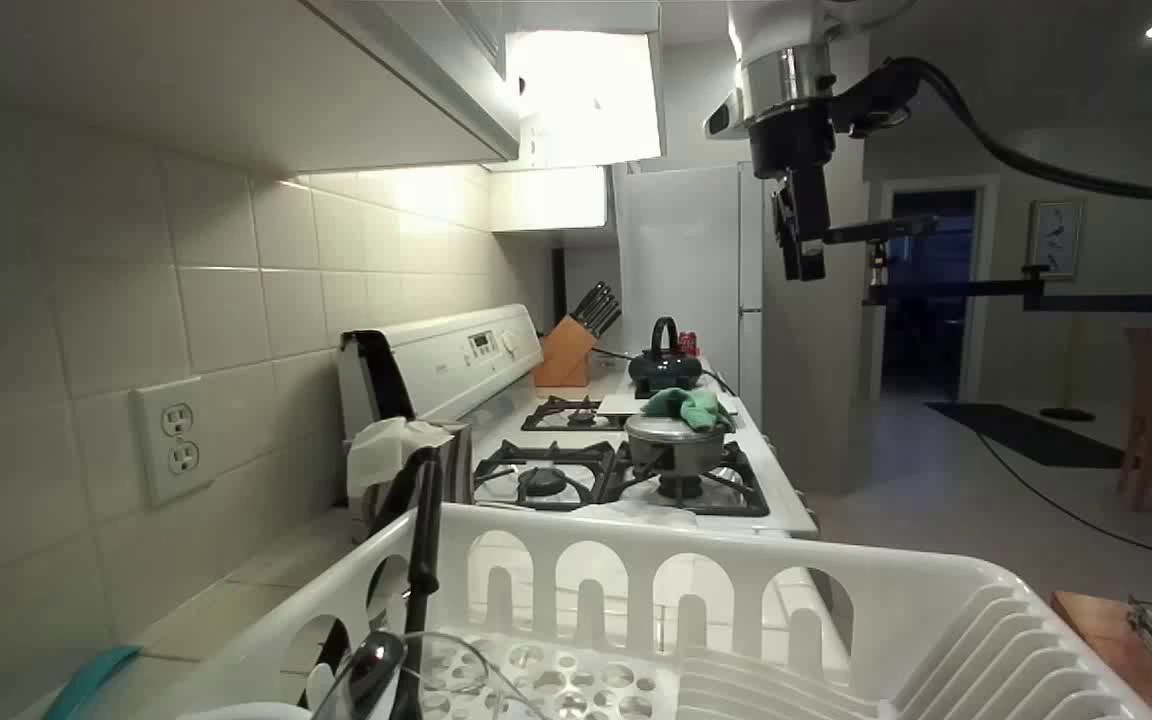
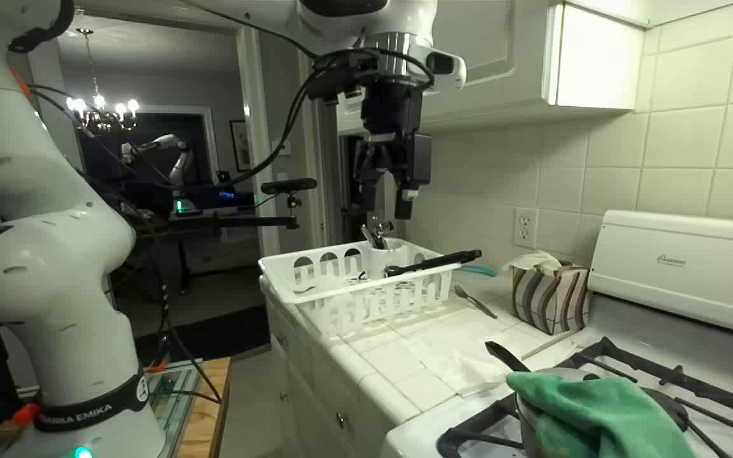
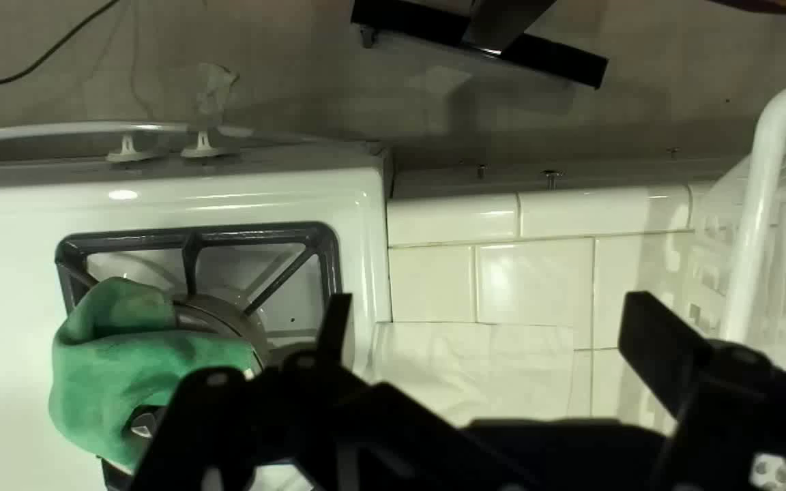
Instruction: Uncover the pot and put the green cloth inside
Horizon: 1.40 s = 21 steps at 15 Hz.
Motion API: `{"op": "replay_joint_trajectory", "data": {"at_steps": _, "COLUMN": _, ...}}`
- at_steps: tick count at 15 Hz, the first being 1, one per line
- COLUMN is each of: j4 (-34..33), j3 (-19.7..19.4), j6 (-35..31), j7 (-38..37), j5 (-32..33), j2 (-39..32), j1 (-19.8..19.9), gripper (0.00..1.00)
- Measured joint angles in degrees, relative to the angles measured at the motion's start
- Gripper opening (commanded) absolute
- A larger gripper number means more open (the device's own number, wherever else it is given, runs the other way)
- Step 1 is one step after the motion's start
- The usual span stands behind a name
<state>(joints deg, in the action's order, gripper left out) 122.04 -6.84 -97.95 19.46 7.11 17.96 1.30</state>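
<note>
The green cloth (image 1: 693,408) lies draped over the pot's lid (image 1: 668,430) and hangs down one side. The metal pot (image 1: 674,455) stands on a front burner of the stove with its lid on. In an exterior view the cloth (image 2: 605,413) hides most of the lid and pot. The cloth also shows at the left in the wrist view (image 3: 117,372), with part of the pot (image 3: 219,317) beside it. My gripper (image 2: 387,213) is open and empty, high above the counter between the stove and the dish rack. Its fingers (image 3: 488,303) are wide apart, with the counter below.
A white dish rack (image 2: 354,294) with utensils stands on the counter. A tissue box (image 2: 551,296) and a fork (image 2: 476,302) lie between rack and stove. A dark kettle (image 1: 664,370) and a knife block (image 1: 564,355) stand beyond the pot. Cabinets (image 2: 468,57) hang above the counter.
</note>
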Motion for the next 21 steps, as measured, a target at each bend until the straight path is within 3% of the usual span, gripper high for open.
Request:
{"op": "replay_joint_trajectory", "data": {"at_steps": 12, "j4": 0.48, "j3": 1.57, "j6": -0.83, "j7": 0.09, "j5": 1.52, "j2": -0.14, "j1": -0.27, "gripper": 1.00}}
{"op": "replay_joint_trajectory", "data": {"at_steps": 21, "j4": 0.53, "j3": -2.25, "j6": -12.25, "j7": 4.44, "j5": 8.70, "j2": -7.17, "j1": 2.98, "gripper": 1.00}}
